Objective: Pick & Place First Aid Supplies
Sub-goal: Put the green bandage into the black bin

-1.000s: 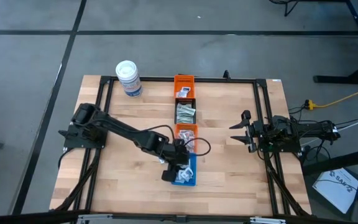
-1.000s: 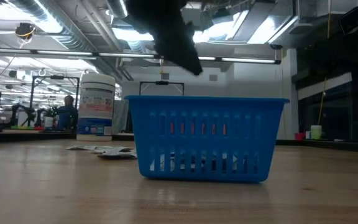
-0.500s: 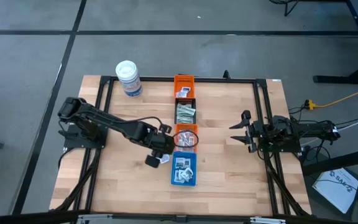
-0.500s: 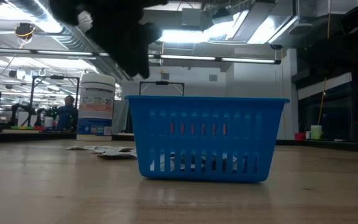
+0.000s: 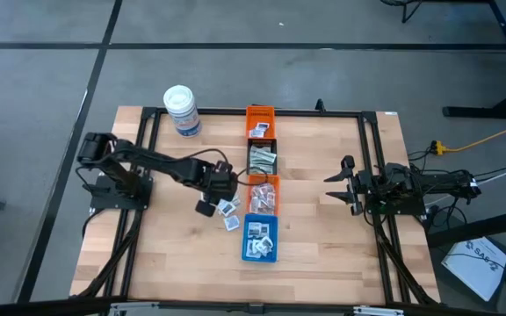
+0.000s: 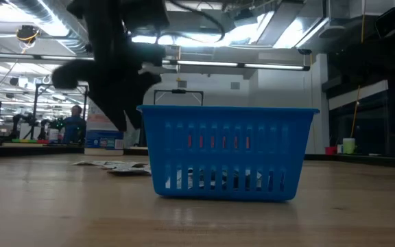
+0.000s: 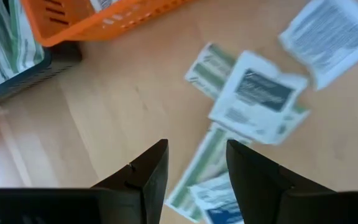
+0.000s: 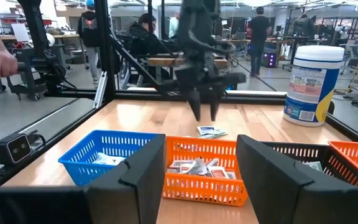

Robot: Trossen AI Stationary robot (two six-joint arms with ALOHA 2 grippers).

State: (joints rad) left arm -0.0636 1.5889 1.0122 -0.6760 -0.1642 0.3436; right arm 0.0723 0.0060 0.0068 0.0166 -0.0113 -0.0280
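Left gripper [image 5: 206,207] hangs over loose packets at about 9 o'clock from the middle orange bin [image 5: 263,193]. Fingers [image 7: 143,180] part narrowly, nothing between them. Below it, the loose first aid packets [image 5: 227,211] lie flat on the table [image 5: 323,254]: white ones with dark print and pale green strips, some overlapping. More packets sit inside the blue bin [image 5: 260,239], at 6 o'clock from the orange bin, and in the black bin [image 5: 262,158] at its 12 o'clock. White tub [image 5: 182,110] stands at the far left corner. Right gripper [image 5: 339,186] waits at the table's 3 o'clock side, jaws apart, empty.
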